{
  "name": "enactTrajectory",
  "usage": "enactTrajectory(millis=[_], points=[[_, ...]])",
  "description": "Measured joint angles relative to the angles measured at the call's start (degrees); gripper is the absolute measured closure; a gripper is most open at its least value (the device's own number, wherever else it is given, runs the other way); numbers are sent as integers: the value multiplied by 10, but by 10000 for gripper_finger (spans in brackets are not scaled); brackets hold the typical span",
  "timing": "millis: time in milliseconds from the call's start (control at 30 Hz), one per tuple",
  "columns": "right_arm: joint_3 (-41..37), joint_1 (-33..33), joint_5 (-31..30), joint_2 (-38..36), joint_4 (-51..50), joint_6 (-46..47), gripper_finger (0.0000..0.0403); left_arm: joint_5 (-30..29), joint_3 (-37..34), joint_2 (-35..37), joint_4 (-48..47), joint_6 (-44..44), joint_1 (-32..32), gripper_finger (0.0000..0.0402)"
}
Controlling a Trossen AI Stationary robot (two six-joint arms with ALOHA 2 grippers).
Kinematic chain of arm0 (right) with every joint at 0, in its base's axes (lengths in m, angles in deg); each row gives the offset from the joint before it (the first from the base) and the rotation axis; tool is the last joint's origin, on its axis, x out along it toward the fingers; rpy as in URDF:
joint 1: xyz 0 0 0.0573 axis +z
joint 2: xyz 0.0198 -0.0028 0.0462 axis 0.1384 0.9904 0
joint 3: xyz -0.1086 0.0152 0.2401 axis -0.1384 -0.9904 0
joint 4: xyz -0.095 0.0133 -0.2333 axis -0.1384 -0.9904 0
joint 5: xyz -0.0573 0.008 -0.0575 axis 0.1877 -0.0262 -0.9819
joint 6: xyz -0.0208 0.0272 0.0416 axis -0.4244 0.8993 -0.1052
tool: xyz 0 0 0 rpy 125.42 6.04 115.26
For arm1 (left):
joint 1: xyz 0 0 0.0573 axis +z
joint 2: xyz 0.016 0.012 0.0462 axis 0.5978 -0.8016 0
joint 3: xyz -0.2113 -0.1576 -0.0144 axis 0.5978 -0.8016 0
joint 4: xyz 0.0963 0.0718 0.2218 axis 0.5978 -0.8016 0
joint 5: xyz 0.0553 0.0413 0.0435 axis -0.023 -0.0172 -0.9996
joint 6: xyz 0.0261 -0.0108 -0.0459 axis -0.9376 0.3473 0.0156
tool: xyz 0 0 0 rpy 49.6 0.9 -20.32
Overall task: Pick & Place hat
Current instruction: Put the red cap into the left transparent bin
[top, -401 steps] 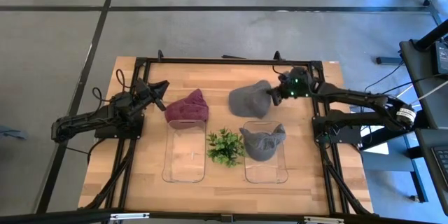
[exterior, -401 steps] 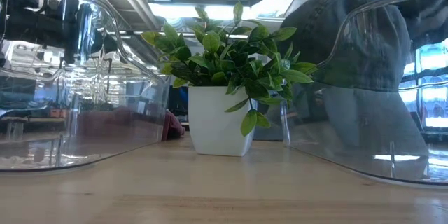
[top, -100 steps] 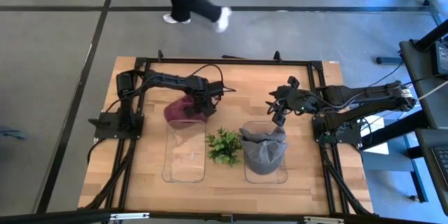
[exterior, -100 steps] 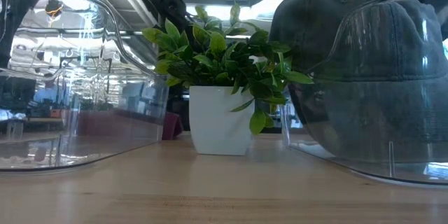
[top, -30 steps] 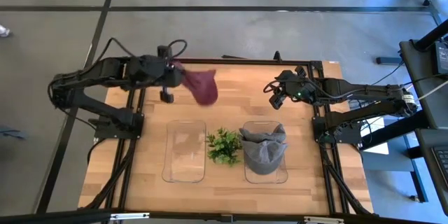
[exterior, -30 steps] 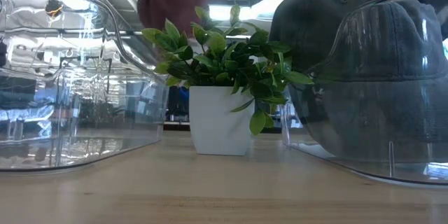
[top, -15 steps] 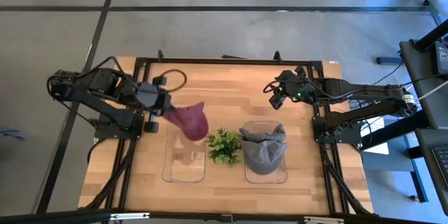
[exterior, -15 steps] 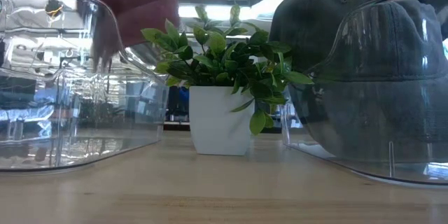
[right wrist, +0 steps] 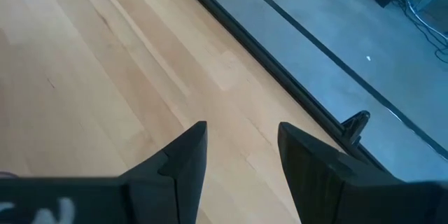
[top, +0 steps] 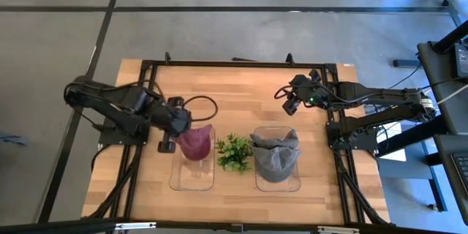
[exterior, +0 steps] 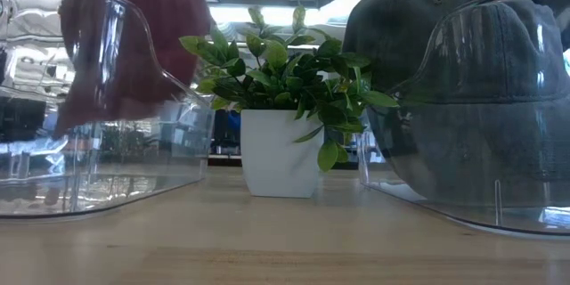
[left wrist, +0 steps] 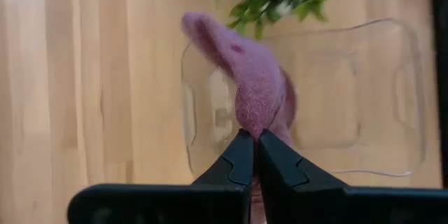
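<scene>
A maroon hat (top: 196, 143) hangs from my left gripper (top: 180, 133) above the far end of the left clear bin (top: 193, 164); the low view shows the maroon hat (exterior: 125, 49) partly inside that bin (exterior: 89, 98), and the left wrist view shows the hat (left wrist: 255, 84) over the bin (left wrist: 350, 91). Grey hats (top: 276, 156) fill the right clear bin (top: 278, 183), also seen as grey hats (exterior: 445, 80) in the low view. My right gripper (top: 287, 102) waits open over bare wood near the table's far right. My left gripper (left wrist: 253, 147) pinches the maroon hat by a bunched fold of fabric (left wrist: 257, 127) between its two shut fingers. The fingers come from the table's left, slanting downward. The hat hangs clear of the table, drooping into the left bin's far end.
A small green plant in a white pot (top: 234, 153) stands between the two bins, close to the hanging hat; the same plant (exterior: 285, 98) shows in the low view. A black frame (top: 241, 64) borders the table. Bare wood lies behind the bins.
My left gripper has carried the maroon hat from the table's far side toward the near edge, lifting it off the wood and bringing it to the far end of the left bin. The hat now hangs from the shut fingers.
</scene>
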Motion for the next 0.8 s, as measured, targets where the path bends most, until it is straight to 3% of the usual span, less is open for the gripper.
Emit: enactTrajectory(millis=[367, 800], points=[[0, 0, 0, 0, -2, -15, 226, 55, 0, -50, -16, -6, 65, 385], [0, 0, 0, 0, -2, -14, 226, 53, 0, -71, -16, -21, 109, 376]])
